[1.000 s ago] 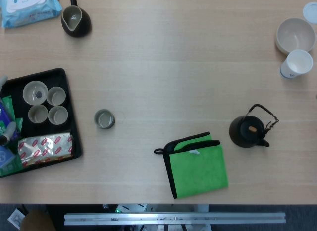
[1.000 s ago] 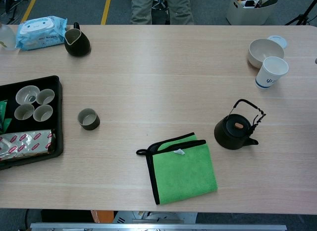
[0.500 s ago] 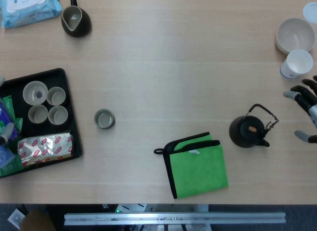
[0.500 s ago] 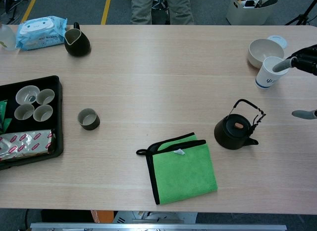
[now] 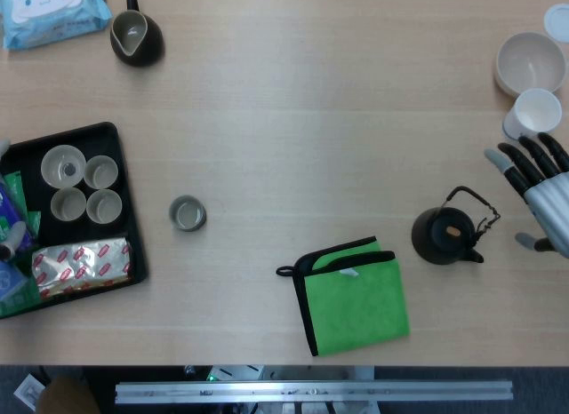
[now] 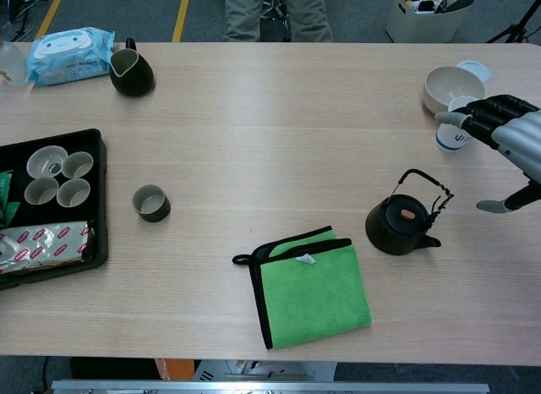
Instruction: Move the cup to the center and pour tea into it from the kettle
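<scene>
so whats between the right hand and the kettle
Only bare table: in the head view, the open right hand sits just right of the kettle, not touching it.

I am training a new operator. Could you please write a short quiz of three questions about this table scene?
1. True or false: the right hand holds the kettle.
2. Which is nearer the kettle: A the cloth, B the tray?
3. Fill in: the lone cup stands on the table beside the ____.

Key: 1 false, the hand is open and apart from it; 2 A; 3 tray.
</scene>
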Controlling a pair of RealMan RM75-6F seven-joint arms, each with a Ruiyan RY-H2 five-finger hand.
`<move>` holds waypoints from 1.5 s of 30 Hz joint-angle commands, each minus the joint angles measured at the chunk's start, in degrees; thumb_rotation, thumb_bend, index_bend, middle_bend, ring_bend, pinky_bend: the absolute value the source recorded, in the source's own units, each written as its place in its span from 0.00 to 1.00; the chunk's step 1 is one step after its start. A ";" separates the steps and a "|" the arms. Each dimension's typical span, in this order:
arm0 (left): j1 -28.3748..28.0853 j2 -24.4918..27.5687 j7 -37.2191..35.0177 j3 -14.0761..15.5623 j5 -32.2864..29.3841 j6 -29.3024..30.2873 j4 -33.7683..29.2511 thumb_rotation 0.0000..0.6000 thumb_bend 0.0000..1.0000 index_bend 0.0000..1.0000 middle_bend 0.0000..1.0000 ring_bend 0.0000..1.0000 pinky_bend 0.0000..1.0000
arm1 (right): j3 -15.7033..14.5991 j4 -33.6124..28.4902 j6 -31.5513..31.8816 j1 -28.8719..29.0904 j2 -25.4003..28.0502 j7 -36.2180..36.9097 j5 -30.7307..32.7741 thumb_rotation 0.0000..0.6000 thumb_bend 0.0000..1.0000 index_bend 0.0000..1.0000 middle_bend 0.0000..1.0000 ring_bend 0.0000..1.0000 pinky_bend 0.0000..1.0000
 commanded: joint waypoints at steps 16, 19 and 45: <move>0.26 0.58 -1.53 0.50 0.31 -0.27 -0.23 1.00 0.28 0.05 0.03 0.02 0.02 | -1.98 4.58 -3.30 2.44 -6.24 -6.11 1.52 1.00 0.00 0.00 0.07 0.00 0.02; 0.33 0.74 -1.80 0.60 0.37 -0.31 -0.17 1.00 0.28 0.05 0.03 0.02 0.02 | -2.11 4.99 -3.17 2.62 -7.50 -7.52 1.53 1.00 0.00 0.00 0.07 0.00 0.01; 0.84 1.42 -4.16 0.76 0.76 0.12 1.37 1.00 0.28 0.05 0.03 0.02 0.02 | 1.73 4.83 -2.82 5.16 -14.77 -17.96 10.24 1.00 0.00 0.00 0.06 0.00 0.00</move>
